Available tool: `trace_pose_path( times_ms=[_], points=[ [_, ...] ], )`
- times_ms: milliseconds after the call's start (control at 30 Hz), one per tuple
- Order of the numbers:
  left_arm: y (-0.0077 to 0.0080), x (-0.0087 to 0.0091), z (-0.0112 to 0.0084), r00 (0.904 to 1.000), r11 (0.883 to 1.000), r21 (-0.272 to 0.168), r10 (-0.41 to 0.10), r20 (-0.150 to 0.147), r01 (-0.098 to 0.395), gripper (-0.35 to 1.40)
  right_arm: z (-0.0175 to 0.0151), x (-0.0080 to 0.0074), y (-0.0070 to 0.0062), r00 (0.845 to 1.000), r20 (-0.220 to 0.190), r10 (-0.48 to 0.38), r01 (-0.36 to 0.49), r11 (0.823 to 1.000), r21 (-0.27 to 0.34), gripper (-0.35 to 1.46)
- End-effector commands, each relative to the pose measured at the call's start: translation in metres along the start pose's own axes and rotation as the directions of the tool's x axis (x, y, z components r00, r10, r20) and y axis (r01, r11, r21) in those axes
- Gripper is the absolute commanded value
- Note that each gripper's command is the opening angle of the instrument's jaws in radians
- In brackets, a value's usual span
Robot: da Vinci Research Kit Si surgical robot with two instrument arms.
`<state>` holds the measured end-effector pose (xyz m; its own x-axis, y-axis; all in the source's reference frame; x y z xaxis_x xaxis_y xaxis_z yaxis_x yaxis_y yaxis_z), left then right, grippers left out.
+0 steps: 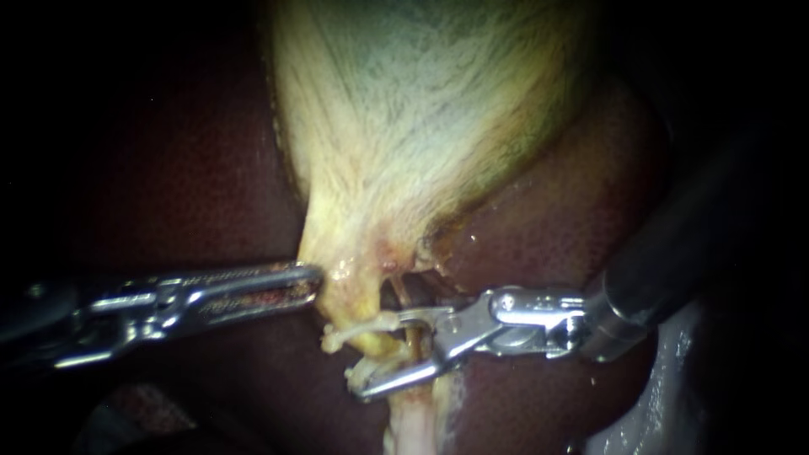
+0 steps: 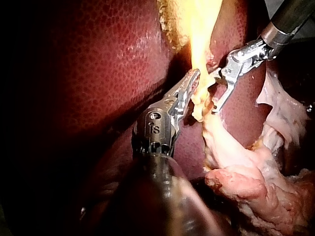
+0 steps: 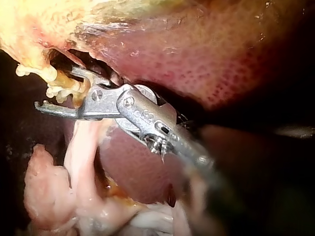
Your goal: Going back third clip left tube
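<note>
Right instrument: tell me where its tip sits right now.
In the endoscope view the right instrument comes in from the right; its tip straddles the pale tube just below the gallbladder neck, facing the left instrument across it.

Your L instrument (image 1: 313,281) lies level, jaws clamped on gallbladder (image 1: 404,126) edge; R instrument (image 1: 377,354) jaws gape wide.
</note>
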<state>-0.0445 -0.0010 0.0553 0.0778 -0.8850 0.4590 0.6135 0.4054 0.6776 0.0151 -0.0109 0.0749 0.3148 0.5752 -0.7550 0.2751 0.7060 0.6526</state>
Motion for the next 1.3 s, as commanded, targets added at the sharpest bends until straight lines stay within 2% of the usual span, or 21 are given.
trace_pose_path(
  times_ms=[33,200,300,367,533,767,900,1067,1167,1300],
  points=[
    [0.0000,0.0000,0.0000,1.0000,1.000,0.000,0.000,0.000,0.000,-0.35,-0.0002,0.0000,-0.0001,1.000,0.003,-0.001,0.001,1.000,0.001,0.51],
    [0.0001,0.0000,-0.0002,1.0000,1.000,0.001,0.000,-0.001,0.000,-0.35,-0.0021,-0.0004,-0.0006,1.000,0.005,-0.001,0.001,1.000,0.004,0.51],
    [0.0001,0.0000,-0.0002,1.0000,1.000,0.001,0.000,-0.001,0.000,-0.35,-0.0041,-0.0002,-0.0010,1.000,-0.003,0.002,-0.002,1.000,-0.021,0.52],
    [0.0001,0.0000,-0.0002,1.0000,1.000,0.001,0.000,-0.001,0.000,-0.35,-0.0058,0.0002,-0.0013,1.000,-0.010,-0.005,0.005,0.999,-0.039,0.53],
    [0.0001,0.0000,-0.0001,1.0000,1.000,0.001,0.000,0.000,0.000,-0.35,-0.0095,0.0021,-0.0018,0.996,-0.015,-0.088,0.086,0.994,-0.072,0.56],
    [0.0002,0.0000,0.0001,1.0000,1.000,0.001,0.001,0.000,-0.001,-0.35,-0.0144,0.0041,-0.0029,0.984,-0.012,-0.179,0.176,0.978,-0.116,0.58],
    [0.0003,0.0000,0.0005,1.0000,1.000,0.000,0.000,0.000,0.000,-0.35,-0.0154,0.0048,-0.0033,0.980,-0.009,-0.199,0.196,0.970,-0.144,0.59],
    [0.0009,0.0002,0.0014,1.0000,1.000,-0.001,0.001,0.001,-0.001,-0.35,-0.0151,0.0049,-0.0038,0.980,-0.007,-0.201,0.198,0.967,-0.163,0.60],
    [0.0013,0.0005,0.0024,1.0000,1.000,-0.003,0.002,0.006,-0.002,-0.35,-0.0149,0.0049,-0.0039,0.979,-0.007,-0.202,0.198,0.967,-0.164,0.60],
    [0.0015,0.0009,0.0042,1.0000,1.000,0.000,0.005,-0.007,-0.005,-0.35,-0.0149,0.0049,-0.0041,0.979,-0.007,-0.202,0.198,0.966,-0.164,0.60]
  ],
)
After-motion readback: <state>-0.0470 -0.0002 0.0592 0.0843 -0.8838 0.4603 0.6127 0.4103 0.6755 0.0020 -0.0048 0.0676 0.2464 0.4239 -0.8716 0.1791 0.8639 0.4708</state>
